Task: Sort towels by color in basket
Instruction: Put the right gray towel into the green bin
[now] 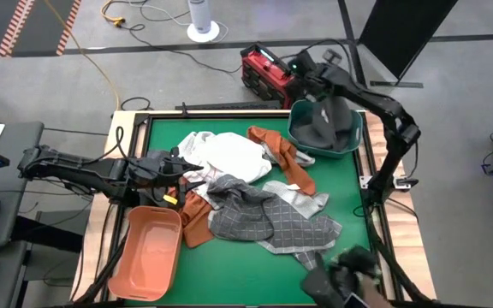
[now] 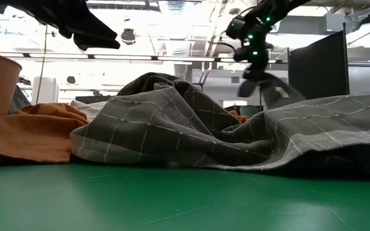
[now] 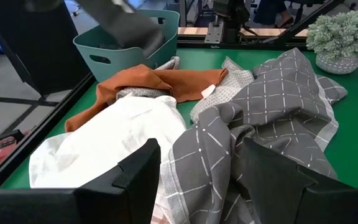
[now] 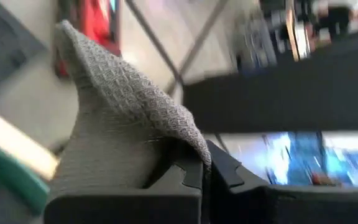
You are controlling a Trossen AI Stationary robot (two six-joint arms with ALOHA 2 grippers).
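Right gripper [image 4: 194, 171]: fingers pinched on a plain grey woven towel [image 4: 123, 124], hanging over the teal plastic basket [image 1: 325, 128]. Left gripper [image 3: 194, 168]: spread, empty, beside the pile. Remaining on green table [image 1: 229, 265]: white [image 1: 229, 154], rust-orange [image 1: 282, 154], grey checked [image 1: 272, 218] towels; sorting judged barely begun.

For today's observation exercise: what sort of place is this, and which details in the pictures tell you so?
Probably a robotics lab or workshop, not a home. Two robot arms work at a green table with a framed edge, cables trail over a bare grey floor, and the low view shows an open industrial ceiling.
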